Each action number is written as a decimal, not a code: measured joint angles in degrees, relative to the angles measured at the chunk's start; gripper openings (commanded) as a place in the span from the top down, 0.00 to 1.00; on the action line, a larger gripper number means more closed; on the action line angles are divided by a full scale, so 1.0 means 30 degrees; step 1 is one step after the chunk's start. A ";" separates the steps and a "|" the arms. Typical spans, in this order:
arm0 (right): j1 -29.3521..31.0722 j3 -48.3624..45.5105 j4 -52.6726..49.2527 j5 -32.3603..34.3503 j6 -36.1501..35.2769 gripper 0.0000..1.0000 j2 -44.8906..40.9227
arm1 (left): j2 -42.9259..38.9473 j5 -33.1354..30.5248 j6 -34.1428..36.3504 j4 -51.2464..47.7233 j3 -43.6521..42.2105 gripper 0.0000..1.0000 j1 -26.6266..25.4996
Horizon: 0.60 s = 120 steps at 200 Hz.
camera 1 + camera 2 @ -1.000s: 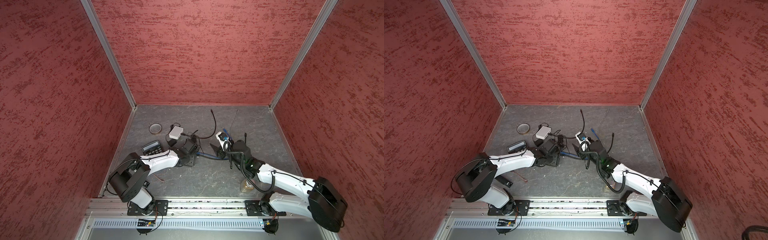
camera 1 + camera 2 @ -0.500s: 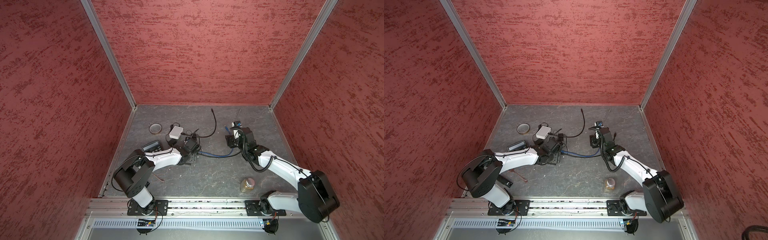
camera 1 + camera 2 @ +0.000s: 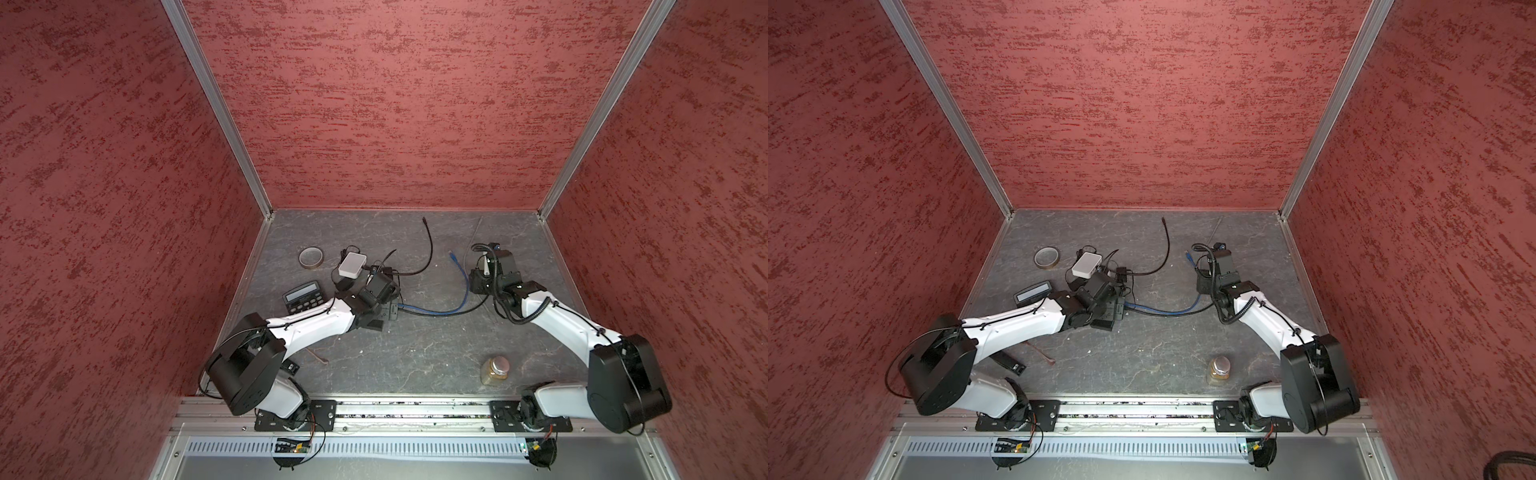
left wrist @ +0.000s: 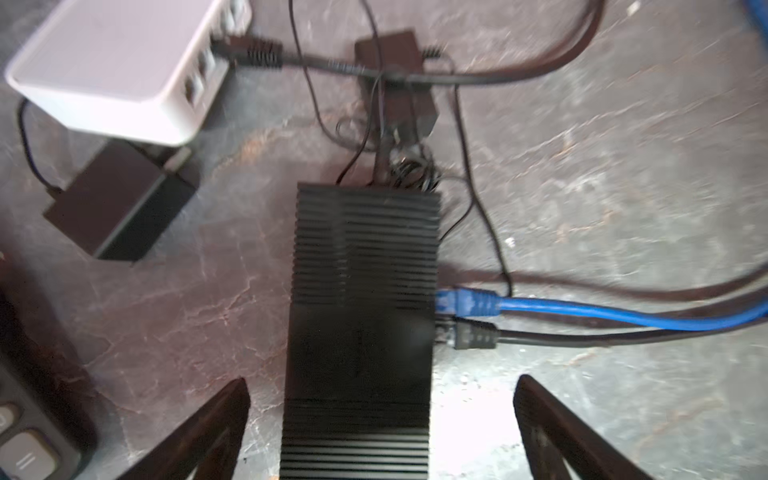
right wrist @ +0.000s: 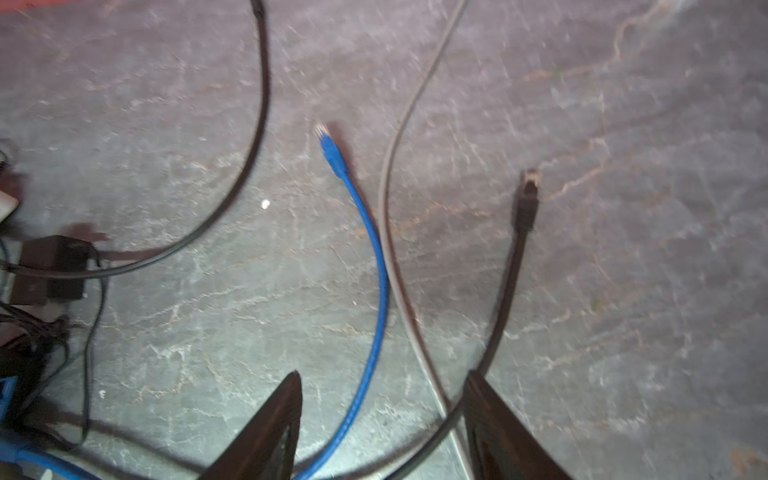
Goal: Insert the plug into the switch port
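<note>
The black ribbed switch [image 4: 365, 257] lies on the grey floor, half under my left gripper in both top views [image 3: 387, 312] [image 3: 1113, 309]. A blue plug [image 4: 465, 301] sits in a port on its side, with a black plug [image 4: 476, 336] in the port beside it. My left gripper [image 4: 382, 378] is open, with floor showing between each finger and the switch. My right gripper [image 5: 383, 372] [image 3: 482, 276] is open over the blue cable [image 5: 376, 266]. That cable's free end [image 5: 328, 143] [image 3: 452, 253] and a black cable end [image 5: 530, 187] lie loose ahead of it.
A white box with ports [image 3: 352, 265], a black adapter [image 4: 120, 203], a tape roll [image 3: 311, 257] and a calculator [image 3: 302, 296] crowd the left rear. A thin grey cable [image 5: 390, 166] crosses the floor. A jar [image 3: 495, 370] stands front right.
My right arm has drawn back from beside the switch toward the right rear, uncovering the jar. The left gripper's fingers have spread wider around the switch.
</note>
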 measured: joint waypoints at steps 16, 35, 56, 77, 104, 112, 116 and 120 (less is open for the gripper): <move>-0.0189 0.0102 -0.0801 -0.0248 0.0175 0.38 0.0219 | -0.0714 -0.0087 0.0277 0.0277 0.0000 0.00 -0.0255; -0.0270 0.0066 -0.1639 -0.0466 0.0313 0.39 0.0240 | -0.1581 -0.0124 0.0678 0.0911 -0.0124 0.00 -0.0634; -0.0342 -0.0175 -0.1894 -0.0787 0.0328 0.40 0.0248 | -0.2834 0.0073 0.1144 0.2208 -0.0867 0.00 -0.0984; -0.0532 -0.0481 -0.2127 -0.1151 0.0321 0.40 0.0539 | -0.3963 0.0809 0.1537 0.3585 -0.1880 0.00 -0.1129; -0.0758 -0.0729 -0.2237 -0.1683 0.0321 0.41 0.1435 | -0.4641 0.1676 0.1785 0.4896 -0.2696 0.00 -0.1166; -0.0823 -0.0765 -0.2273 -0.1836 0.0321 0.41 0.1610 | -0.4648 0.1872 0.1851 0.5122 -0.2747 0.00 -0.1180; -0.0860 -0.0772 -0.2310 -0.1909 0.0321 0.41 0.1676 | -0.4641 0.1938 0.1851 0.5187 -0.2754 0.00 -0.1180; -0.0903 -0.0772 -0.2339 -0.1989 0.0321 0.41 0.1705 | -0.4641 0.2004 0.1858 0.5275 -0.2754 0.00 -0.1188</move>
